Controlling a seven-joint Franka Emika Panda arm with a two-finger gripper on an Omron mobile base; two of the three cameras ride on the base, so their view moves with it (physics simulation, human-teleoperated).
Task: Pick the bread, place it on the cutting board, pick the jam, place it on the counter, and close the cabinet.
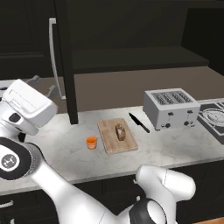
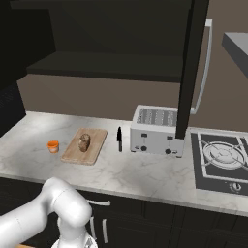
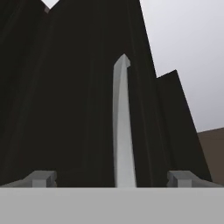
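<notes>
The bread (image 1: 120, 131) (image 2: 84, 142) lies on the cutting board (image 1: 109, 143) (image 2: 97, 140) in the middle of the counter (image 1: 175, 146) (image 2: 145, 172). Just left of the board, the orange jam (image 1: 91, 142) (image 2: 53, 146) stands on the counter. The cabinet door (image 1: 65, 61) (image 2: 190, 68) stands swung out, edge-on, with its silver handle (image 1: 53, 57) (image 2: 206, 68) (image 3: 122, 131). My gripper (image 1: 43, 86) (image 3: 113, 179) is open at the left of the door, facing its outer side. The handle runs up between the fingertips (image 3: 41, 178), and nothing is held.
A black knife (image 1: 139, 122) (image 2: 119, 139) lies between the board and a silver toaster (image 1: 171, 108) (image 2: 156, 130). A stove (image 1: 214, 116) (image 2: 220, 157) sits at the right end. The cabinet's dark shelf (image 1: 131, 57) is open above the counter.
</notes>
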